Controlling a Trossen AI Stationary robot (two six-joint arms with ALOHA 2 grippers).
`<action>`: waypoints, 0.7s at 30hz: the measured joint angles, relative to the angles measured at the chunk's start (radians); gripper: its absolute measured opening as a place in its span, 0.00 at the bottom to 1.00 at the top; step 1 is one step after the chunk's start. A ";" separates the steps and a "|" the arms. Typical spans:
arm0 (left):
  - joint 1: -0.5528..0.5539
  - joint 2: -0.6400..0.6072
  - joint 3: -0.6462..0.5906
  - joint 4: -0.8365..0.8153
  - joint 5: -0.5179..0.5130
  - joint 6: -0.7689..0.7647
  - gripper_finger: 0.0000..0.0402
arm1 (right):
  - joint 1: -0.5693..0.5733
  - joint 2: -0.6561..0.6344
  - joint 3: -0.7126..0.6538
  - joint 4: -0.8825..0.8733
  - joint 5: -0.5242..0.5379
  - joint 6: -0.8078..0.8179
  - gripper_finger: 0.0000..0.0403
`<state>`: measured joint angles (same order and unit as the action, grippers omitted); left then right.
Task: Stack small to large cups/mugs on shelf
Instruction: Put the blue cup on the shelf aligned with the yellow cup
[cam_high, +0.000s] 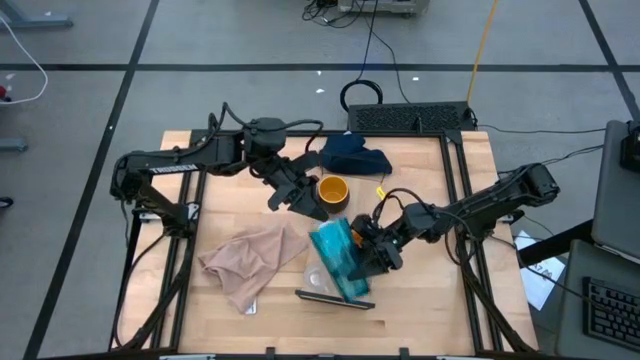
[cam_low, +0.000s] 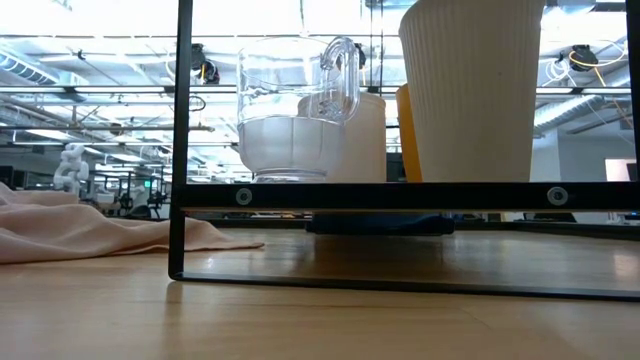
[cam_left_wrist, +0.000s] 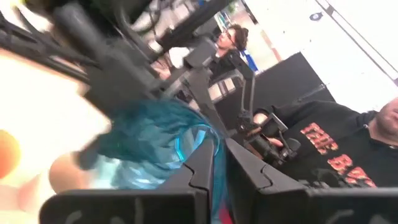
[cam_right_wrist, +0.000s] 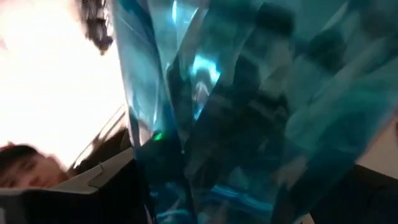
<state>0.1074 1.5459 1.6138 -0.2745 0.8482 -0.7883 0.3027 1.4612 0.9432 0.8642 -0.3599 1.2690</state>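
Right gripper (cam_high: 362, 256): pinching the teal tumbler (cam_high: 336, 257), holding it tilted over the shelf (cam_high: 335, 297).
Left gripper (cam_high: 306, 203): hanging just beside the orange cup (cam_high: 333, 189); fingers pressed nearly together.
Around: beige cloth (cam_high: 250, 262) lying beyond the tumbler from the right gripper; blue cloth (cam_high: 352, 154) lying past the orange cup.
On shelf: clear cup (cam_low: 297, 108) and beige cup (cam_low: 472, 90) standing.

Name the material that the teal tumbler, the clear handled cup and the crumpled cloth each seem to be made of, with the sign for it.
Teal tumbler: likely translucent plastic, glossy; light passes through its faceted wall.
Clear handled cup: glass or clear plastic, cannot tell which; the room shows through it.
Crumpled cloth: soft beige fabric, matte; it lies in loose folds.
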 joint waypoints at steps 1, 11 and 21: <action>0.001 -0.001 0.000 0.003 -0.008 0.000 0.09 | 0.002 0.000 0.000 0.001 -0.015 -0.005 0.83; 0.034 -0.022 0.000 0.001 0.032 -0.030 0.09 | 0.002 -0.001 0.000 0.002 -0.018 -0.013 0.83; 0.105 -0.151 0.001 0.040 0.029 -0.056 0.09 | -0.099 -0.017 0.000 -0.001 -0.008 -0.155 0.83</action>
<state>0.2127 1.3954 1.6151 -0.2342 0.8775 -0.8445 0.2039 1.4442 0.9432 0.8636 -0.3677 1.1141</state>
